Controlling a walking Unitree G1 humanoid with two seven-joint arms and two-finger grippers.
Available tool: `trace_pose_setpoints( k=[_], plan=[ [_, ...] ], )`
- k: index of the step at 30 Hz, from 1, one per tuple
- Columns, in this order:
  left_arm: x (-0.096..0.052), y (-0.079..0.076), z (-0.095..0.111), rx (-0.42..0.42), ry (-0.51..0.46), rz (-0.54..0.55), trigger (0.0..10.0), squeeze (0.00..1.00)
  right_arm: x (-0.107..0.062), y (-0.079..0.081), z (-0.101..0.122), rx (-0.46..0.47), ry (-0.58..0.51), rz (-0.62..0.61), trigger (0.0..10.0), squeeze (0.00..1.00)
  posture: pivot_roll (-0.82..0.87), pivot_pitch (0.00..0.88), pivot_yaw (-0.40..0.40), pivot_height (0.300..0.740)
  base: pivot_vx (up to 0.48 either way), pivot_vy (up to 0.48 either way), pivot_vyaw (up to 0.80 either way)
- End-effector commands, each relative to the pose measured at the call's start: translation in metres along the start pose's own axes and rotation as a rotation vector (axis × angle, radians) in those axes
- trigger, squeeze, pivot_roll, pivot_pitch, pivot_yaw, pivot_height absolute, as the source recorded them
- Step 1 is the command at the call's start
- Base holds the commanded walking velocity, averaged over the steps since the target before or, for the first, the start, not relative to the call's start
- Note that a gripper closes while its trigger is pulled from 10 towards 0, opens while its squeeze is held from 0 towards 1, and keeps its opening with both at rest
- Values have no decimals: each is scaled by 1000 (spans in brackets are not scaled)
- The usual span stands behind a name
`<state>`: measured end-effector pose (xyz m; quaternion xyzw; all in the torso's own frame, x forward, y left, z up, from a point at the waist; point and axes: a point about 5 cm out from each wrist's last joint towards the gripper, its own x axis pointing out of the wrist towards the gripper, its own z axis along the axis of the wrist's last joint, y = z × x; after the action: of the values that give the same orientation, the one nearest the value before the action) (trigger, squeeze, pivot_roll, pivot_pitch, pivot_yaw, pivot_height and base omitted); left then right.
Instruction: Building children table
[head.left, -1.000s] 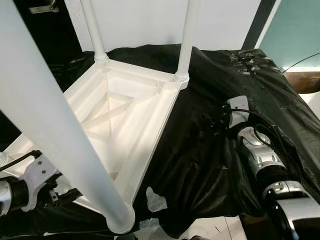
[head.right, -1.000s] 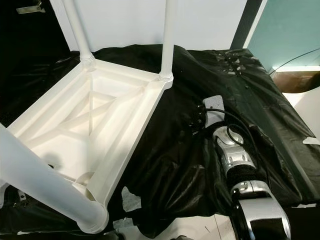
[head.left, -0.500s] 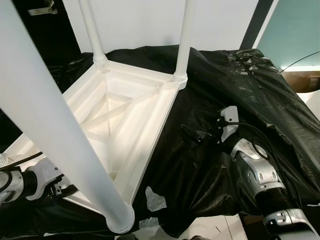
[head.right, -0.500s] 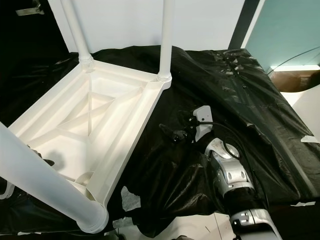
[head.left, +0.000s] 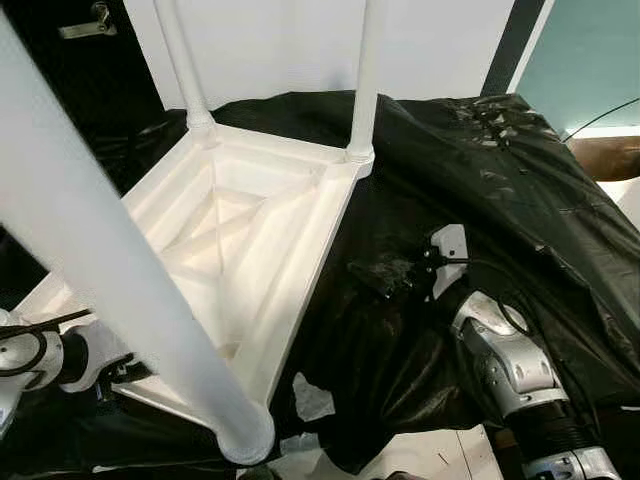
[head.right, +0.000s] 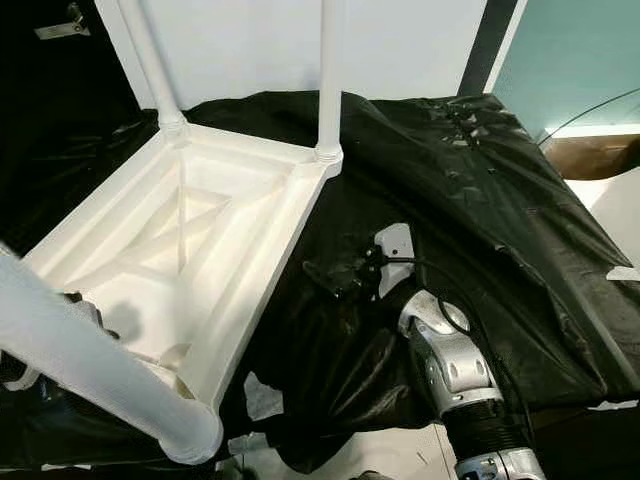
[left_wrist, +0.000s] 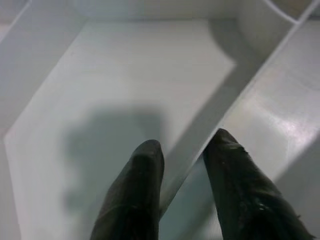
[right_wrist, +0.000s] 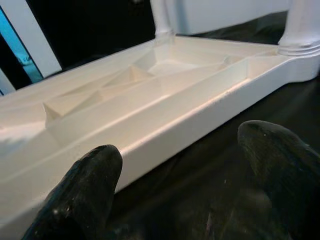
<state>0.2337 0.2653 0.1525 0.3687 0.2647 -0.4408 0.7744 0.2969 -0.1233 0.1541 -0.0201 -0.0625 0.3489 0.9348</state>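
A white plastic children's table (head.left: 310, 262) lies upside down on a black plastic sheet (head.left: 500, 190). Its ribbed underside faces up and white legs stand on its corners: two far legs (head.left: 366, 80) and a near leg (head.left: 120, 280). My right gripper (head.left: 378, 276) is open, low over the sheet and just off the table's right edge; its fingers (right_wrist: 87, 175) frame that edge. My left gripper (left_wrist: 185, 145) is open at the table's near left corner, its fingers (left_wrist: 145, 165) on either side of an inner rib.
A white wall (head.left: 280, 40) stands behind the table, and a teal panel (head.left: 580, 60) is at the far right. Pale floor (head.left: 430, 455) shows at the sheet's near edge. A torn hole (head.left: 312, 398) opens in the sheet near the front corner.
My right arm has moved left and slightly back, bringing its gripper from the sheet's right part up to the table's right edge. The left gripper has moved slightly forward and down at the near corner.
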Motion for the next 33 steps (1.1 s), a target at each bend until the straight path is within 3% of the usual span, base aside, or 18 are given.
trace_pose_setpoints(
  k=[1, 7, 15, 16, 18, 19, 23, 24, 30, 31, 33],
  plan=[
    [9, -7, -7, -135, -29, 13, 0, 0, -2, 1, 3, 16, -3, -11, 10000, 0, 114, 99, -1, 740, 0, 0, 0],
    [14, -6, -2, -177, -60, 98, 0, 0, -4, 3, 8, 22, -19, -39, 10000, 0, 120, 105, 1, 740, 0, 0, 0],
    [18, -6, 0, -229, -55, 320, 0, 0, -6, 1, 9, 49, -44, -144, 10000, 0, 128, 112, -1, 740, 0, 0, 0],
    [18, -5, 1, -234, -48, 378, 471, 0, -10, -4, 8, 40, -47, -182, 10000, 0, 130, 113, -4, 740, 0, 0, 0],
    [18, -4, 2, -238, -44, 395, 471, 0, -11, -5, 8, 32, -46, -195, 10000, 0, 130, 113, -4, 740, 0, 0, 0],
    [19, -5, 4, -230, -45, 401, 10000, 0, -14, -8, 7, 28, -38, -217, 10000, 0, 130, 113, -4, 740, 0, 0, 0],
    [20, -7, 11, -251, -85, 420, 10000, 0, -22, -13, 2, 29, -18, -261, 10000, 0, 135, 119, -10, 740, 0, 0, 0],
    [18, -7, 14, -280, -114, 431, 10000, 1000, -24, -14, 0, 31, -10, -269, 10000, 0, 134, 120, -9, 740, 0, 0, 0],
    [14, -8, 20, -312, -181, 440, 10000, 1000, -30, -15, -2, 21, 4, -289, 10000, 0, 133, 121, -6, 740, 0, 0, 0],
    [9, -8, 23, -314, -222, 442, 10000, 0, -30, -16, -3, 21, 6, -295, 10000, 0, 131, 120, -1, 740, 0, 0, 0],
    [6, -8, 26, -316, -250, 443, 10000, 0, -31, -16, -3, 22, 7, -299, 10000, 0, 131, 120, -1, 740, 0, 0, 0]
  ],
)
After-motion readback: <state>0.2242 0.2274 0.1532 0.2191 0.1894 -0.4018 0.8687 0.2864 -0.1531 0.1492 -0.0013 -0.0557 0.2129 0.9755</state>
